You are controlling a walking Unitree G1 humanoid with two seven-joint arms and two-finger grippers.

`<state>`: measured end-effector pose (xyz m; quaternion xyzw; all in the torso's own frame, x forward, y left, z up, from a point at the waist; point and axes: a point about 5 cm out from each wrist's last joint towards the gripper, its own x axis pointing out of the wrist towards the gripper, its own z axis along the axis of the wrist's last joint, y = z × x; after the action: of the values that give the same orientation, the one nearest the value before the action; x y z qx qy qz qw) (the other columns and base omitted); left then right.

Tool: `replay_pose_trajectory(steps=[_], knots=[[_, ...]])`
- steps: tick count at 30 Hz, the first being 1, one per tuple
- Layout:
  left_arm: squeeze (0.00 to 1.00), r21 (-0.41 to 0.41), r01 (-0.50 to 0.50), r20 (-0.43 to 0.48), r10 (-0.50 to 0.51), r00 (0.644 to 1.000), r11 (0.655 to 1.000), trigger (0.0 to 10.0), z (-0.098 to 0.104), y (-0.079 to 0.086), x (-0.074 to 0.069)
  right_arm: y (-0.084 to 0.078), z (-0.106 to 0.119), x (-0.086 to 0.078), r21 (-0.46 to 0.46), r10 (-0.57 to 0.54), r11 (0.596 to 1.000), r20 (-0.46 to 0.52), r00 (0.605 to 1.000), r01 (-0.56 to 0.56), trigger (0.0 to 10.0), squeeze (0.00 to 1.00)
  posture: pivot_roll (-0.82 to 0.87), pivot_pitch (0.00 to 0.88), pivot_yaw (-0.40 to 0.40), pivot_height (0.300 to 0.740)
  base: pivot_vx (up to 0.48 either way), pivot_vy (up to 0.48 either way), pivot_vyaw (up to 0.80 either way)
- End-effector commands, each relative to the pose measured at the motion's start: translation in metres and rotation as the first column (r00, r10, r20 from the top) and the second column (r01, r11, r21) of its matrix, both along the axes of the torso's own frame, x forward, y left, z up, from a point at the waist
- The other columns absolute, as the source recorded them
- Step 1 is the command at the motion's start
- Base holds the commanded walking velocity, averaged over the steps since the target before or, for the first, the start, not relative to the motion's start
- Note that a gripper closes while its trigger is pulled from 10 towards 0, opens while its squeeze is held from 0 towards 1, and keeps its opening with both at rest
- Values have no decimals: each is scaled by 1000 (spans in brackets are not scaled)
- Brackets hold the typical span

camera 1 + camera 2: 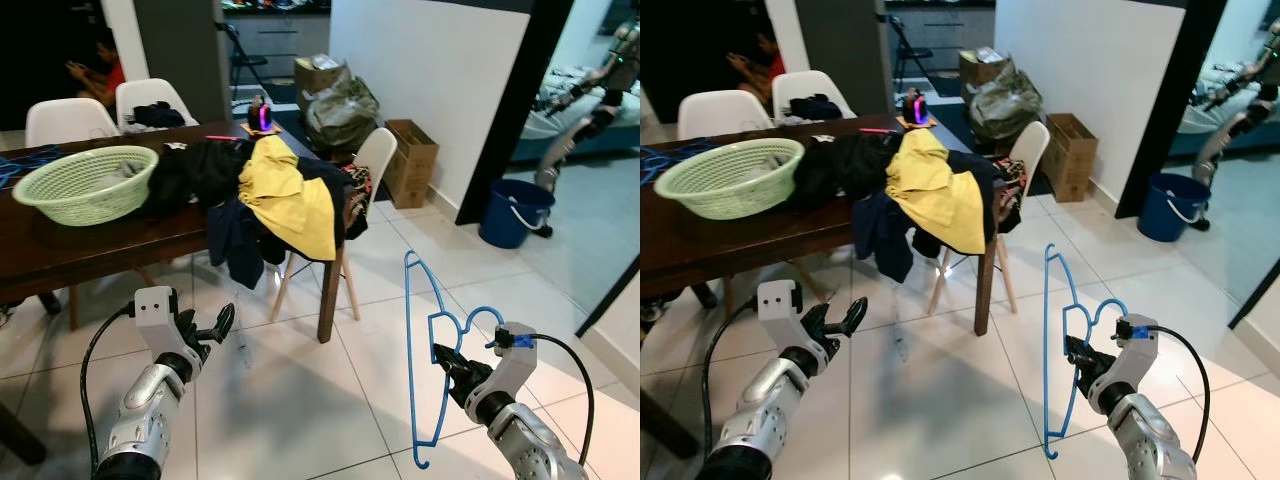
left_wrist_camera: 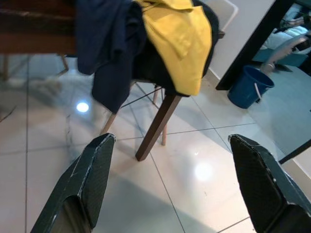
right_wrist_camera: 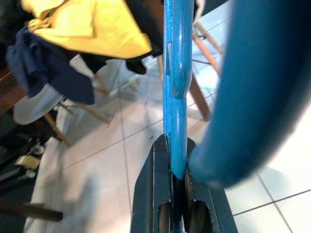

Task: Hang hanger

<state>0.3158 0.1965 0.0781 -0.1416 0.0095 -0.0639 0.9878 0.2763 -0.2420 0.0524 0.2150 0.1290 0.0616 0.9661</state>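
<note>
Left gripper (image 1: 213, 330) is hovering over the tiled floor (image 1: 300, 400) with its two fingers spread wide, holding nothing; on the table (image 1: 60, 240) one green basket (image 1: 85, 183) is sitting beside a clothes pile with one yellow garment (image 1: 290, 195) draping off the edge; right gripper (image 1: 1077, 355) is pinching the one blue hanger (image 1: 1060, 330) tight, keeping it upright above the floor.

Left tool (image 1: 212, 327) raised, fingers spread, right tool (image 1: 447, 362) raised, fingers clamped together
</note>
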Motion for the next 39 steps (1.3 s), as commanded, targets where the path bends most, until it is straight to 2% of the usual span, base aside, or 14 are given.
replay_pose_trajectory(steps=[1, 13, 18, 39], knots=[[0, 8, -6, 5, 6, 1000, 1000, 10000, 3, 3, 0, 1, 5, 2, 3, 0, 1000, 16, 1000, 0, 10000, 0, -22, 0, -22, 740, 292, 0, 0], [0, 19, 10, 30, -11, 999, 1000, 10000, 12, -3, 3, 4, 9, 5, 12, 7, 1000, 26, 1000, -8, 10000, 0, -20, 0, -25, 740, 302, 0, 0], [0, 25, 21, 84, -23, 996, 999, 10000, 28, -9, 8, 6, 9, 7, 11, 12, 1000, 28, 1000, -13, 10000, 0, -18, 0, -28, 740, 322, 0, 0], [0, 14, 46, 123, -48, 991, 999, 10000, 42, -23, 10, 11, 10, 9, 17, 18, 1000, 32, 999, -18, 10000, 0, -16, 0, -27, 740, 352, 0, 0]])
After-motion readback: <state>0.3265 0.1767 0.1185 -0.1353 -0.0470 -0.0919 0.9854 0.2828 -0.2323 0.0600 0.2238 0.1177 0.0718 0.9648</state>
